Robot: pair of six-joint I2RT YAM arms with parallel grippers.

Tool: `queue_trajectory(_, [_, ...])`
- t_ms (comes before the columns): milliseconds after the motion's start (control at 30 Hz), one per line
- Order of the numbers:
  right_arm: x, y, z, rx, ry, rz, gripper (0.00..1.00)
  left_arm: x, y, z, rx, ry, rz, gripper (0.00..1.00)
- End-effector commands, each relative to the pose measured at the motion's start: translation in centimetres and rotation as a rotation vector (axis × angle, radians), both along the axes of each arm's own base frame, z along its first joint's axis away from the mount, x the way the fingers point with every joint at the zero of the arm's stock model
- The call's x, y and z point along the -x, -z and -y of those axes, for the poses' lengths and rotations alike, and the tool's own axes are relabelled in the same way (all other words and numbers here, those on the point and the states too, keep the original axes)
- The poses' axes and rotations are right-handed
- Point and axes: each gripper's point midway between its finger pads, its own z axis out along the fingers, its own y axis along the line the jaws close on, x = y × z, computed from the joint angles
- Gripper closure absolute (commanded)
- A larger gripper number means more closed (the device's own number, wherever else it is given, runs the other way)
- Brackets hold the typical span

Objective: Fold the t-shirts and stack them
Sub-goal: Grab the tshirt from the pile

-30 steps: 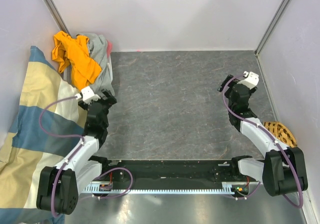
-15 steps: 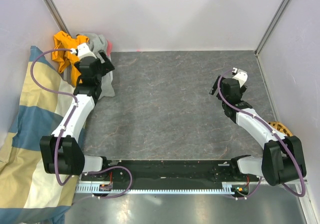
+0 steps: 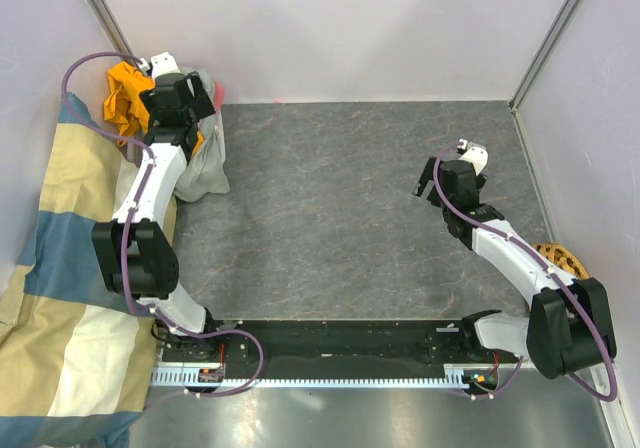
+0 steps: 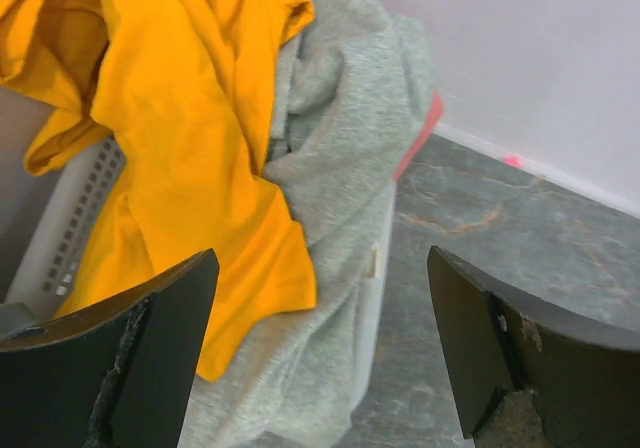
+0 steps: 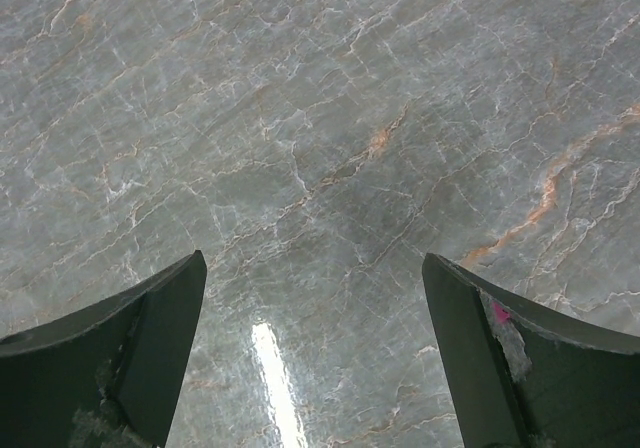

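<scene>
The t-shirts lie heaped in the far left corner. The bright orange one (image 3: 124,96) (image 4: 180,118) is draped over the light grey one (image 3: 206,160) (image 4: 345,158), which hangs down to the tabletop. My left gripper (image 3: 190,108) (image 4: 321,268) hovers just above the pile, open, with the orange hem and grey cloth showing between its fingers and nothing held. My right gripper (image 3: 428,180) (image 5: 312,263) is open over bare grey tabletop at the middle right, far from the shirts.
A white perforated basket (image 4: 62,236) sits under the shirts. A large cream-and-blue cloth (image 3: 60,268) covers the left side. A tan woven disc (image 3: 560,263) lies by the right wall. Pale walls (image 3: 350,28) close in the table on three sides.
My left arm has swung from beside the cream-and-blue cloth up to the far left corner, over the shirt pile. My right gripper has drifted a little left and nearer.
</scene>
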Motion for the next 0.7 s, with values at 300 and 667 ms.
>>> queue_trajectory(300, [0.3,0.4,-0.2,0.003,-0.012,-0.015,0.02,-1.8,5.1,-8.2,-0.043,-0.17,-0.168,0.13])
queue_trajectory(667, [0.6,1.2,0.0,0.007,-0.007,-0.031,0.02,-4.1,7.9,-9.4,-0.063,-0.149,-0.237,0.67])
